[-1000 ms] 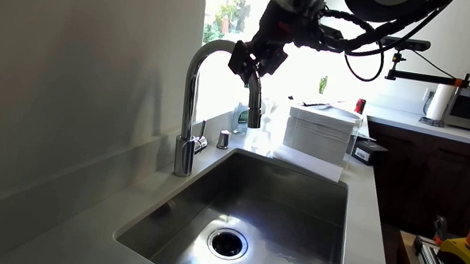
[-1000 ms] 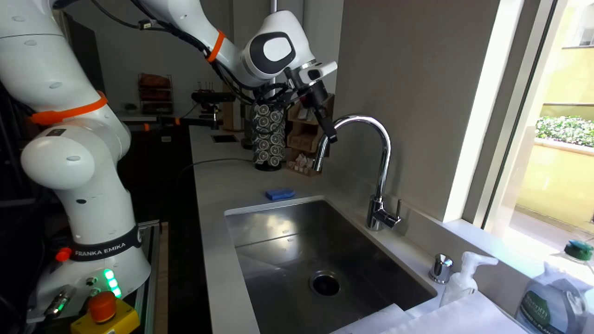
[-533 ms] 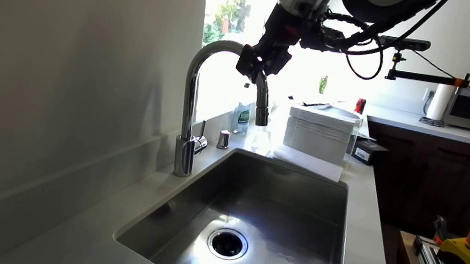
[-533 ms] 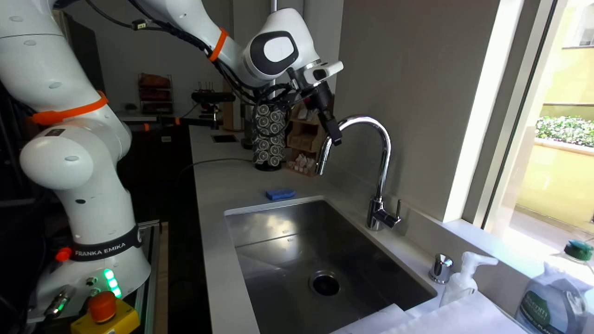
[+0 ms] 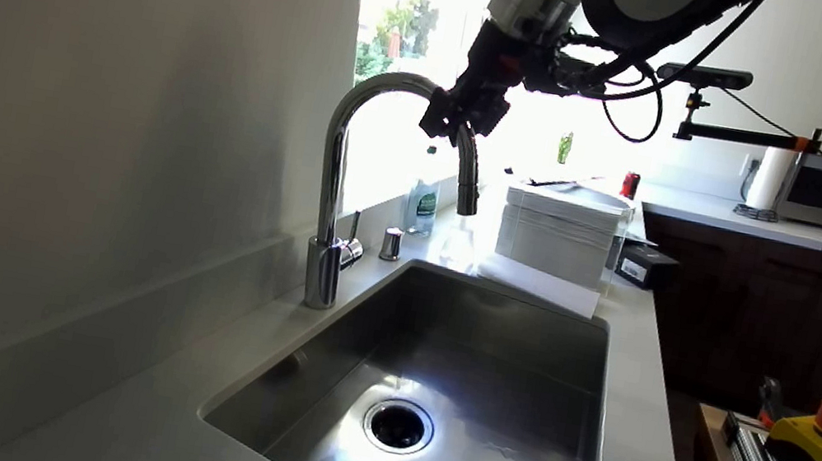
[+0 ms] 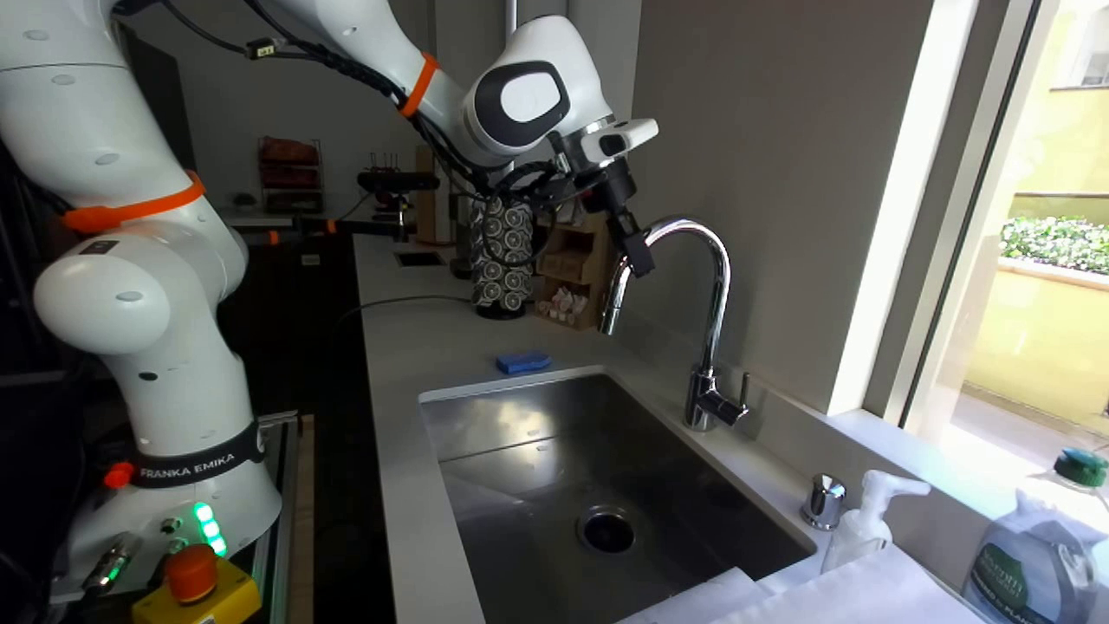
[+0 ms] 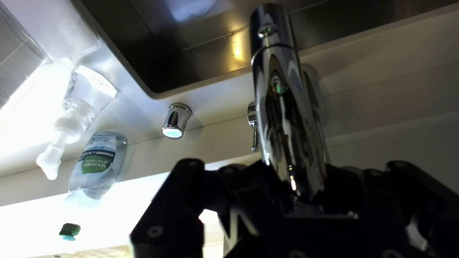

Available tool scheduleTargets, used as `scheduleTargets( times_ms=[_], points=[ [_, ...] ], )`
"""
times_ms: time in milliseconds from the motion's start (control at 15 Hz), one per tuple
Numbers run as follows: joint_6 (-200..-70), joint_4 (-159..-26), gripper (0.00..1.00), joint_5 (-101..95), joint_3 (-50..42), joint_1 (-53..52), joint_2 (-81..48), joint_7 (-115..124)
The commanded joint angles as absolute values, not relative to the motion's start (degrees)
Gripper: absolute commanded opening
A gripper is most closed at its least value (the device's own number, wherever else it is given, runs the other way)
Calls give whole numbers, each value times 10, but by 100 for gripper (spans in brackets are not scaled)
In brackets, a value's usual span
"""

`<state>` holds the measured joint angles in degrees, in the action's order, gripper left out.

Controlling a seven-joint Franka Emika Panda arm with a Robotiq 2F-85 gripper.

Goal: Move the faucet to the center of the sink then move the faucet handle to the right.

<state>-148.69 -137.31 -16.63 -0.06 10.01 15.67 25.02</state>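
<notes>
Arm (image 6: 156, 269) first, at left in an exterior view, reaching across to the work. Next comes the sponge (image 6: 523, 362), lying on the counter (image 6: 416, 364) just beside the sink (image 6: 520, 503), out of play. Past it, high up, the gripper (image 6: 639, 258) has its jaws drawn in on the spout (image 7: 287, 104) of the faucet (image 6: 719, 303); in the wrist view chrome fills the space between them. Over the last second arm and spout have swung together, the spout's end shifting rightward in both exterior views. Since the spout travels with the gripper, I judge the centering step well along; whether it hangs midway over the sink yet, I cannot tell. Farther right, the handle (image 6: 743, 394) stands upright, low on the faucet, untouched, so the second step is all to do, and will likely want the grip let go and the gripper brought down low.
</notes>
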Motion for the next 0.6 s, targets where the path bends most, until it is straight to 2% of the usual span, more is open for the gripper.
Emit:
scheduleTargets(
  times_ms=[0, 533],
  points=[
    [-1462, -1388, 0, -165, -8, 119, 194, 243],
    [-1459, -1386, 0, -163, -11, 118, 193, 234]
  ],
)
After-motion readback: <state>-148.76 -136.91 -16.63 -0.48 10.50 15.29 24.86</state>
